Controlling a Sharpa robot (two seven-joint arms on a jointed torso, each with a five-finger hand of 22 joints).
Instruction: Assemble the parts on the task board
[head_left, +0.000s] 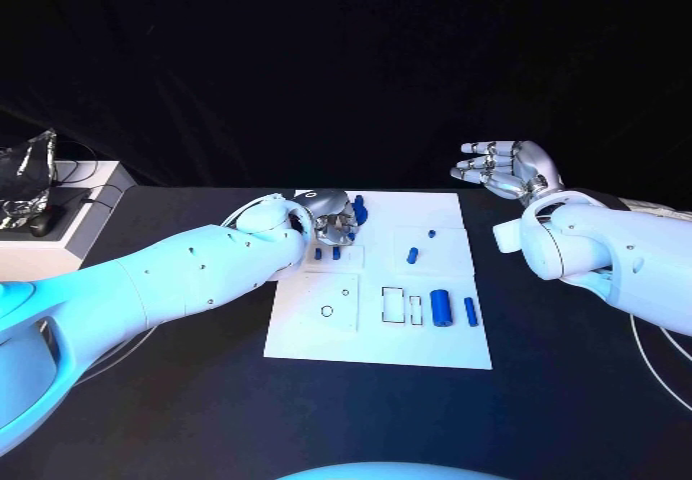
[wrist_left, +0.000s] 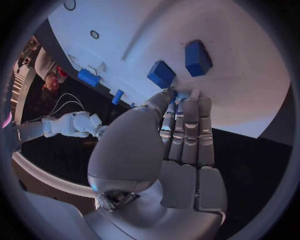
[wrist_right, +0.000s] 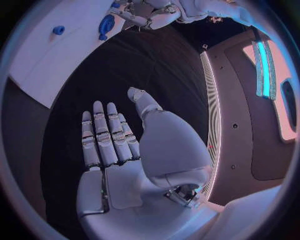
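Note:
The white task board (head_left: 378, 340) lies mid-table. My left hand (head_left: 329, 215) hovers over its far left part, fingers pointing down. In the left wrist view the left hand (wrist_left: 178, 135) has thumb and fingertips (wrist_left: 187, 102) meeting on a sliver of a small blue part (wrist_left: 182, 94), just short of two blue blocks (wrist_left: 161, 73) standing in the board (wrist_left: 237, 75). Other blue parts (head_left: 440, 308) lie on the board, and a long one (head_left: 359, 208) is beside the hand. My right hand (head_left: 505, 165) is raised right of the board, fingers spread, holding nothing, as the right wrist view shows (wrist_right: 119, 145).
A white box (head_left: 65, 235) with a clear plastic item (head_left: 29, 180) and cables stands at the table's far left. White cables (head_left: 656, 350) trail along the right side. Outlined slots (head_left: 392, 305) mark the board's near half.

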